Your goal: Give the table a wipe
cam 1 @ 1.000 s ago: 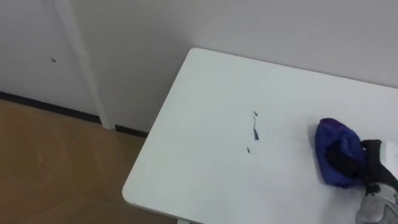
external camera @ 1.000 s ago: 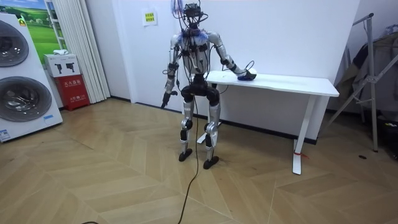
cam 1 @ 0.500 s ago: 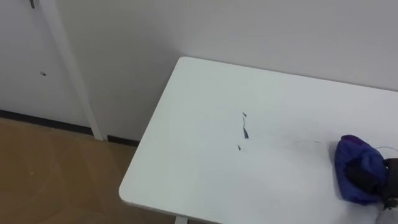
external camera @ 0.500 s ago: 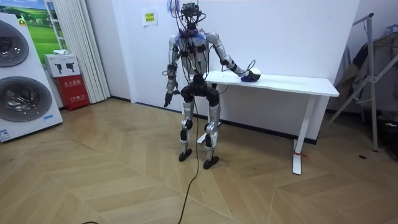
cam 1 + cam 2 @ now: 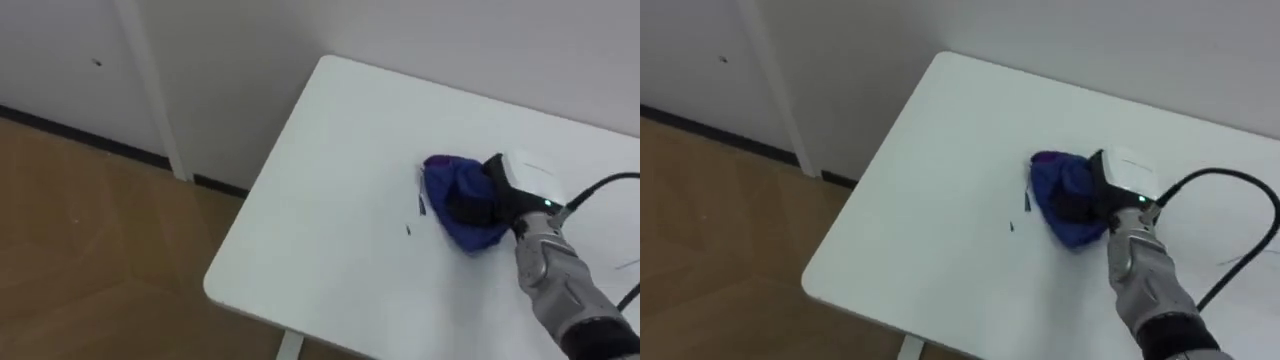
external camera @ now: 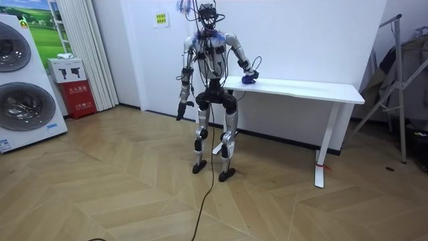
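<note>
A bunched blue cloth (image 5: 452,192) lies on the white table (image 5: 330,190), a little in from its left edge. My right hand (image 5: 496,200) comes in from the lower right and is shut on the cloth, its fingers buried in the folds. Small dark marks (image 5: 421,206) show on the tabletop right beside the cloth's left edge, with one more speck (image 5: 407,230) below them. In the room view I stand at the table's left end, facing the wall, with the cloth (image 6: 247,79) near that corner. My left hand (image 6: 179,112) hangs at my side.
The table's left edge (image 5: 262,205) drops to wooden floor (image 5: 90,250). A white wall rises right behind the table. In the room view, washing machines (image 6: 23,87) and a red box (image 6: 79,97) stand at the left, and a metal stand (image 6: 401,80) at the right.
My right hand has swept the cloth leftward across the table, up to the dark marks. The eye view has shifted as well.
</note>
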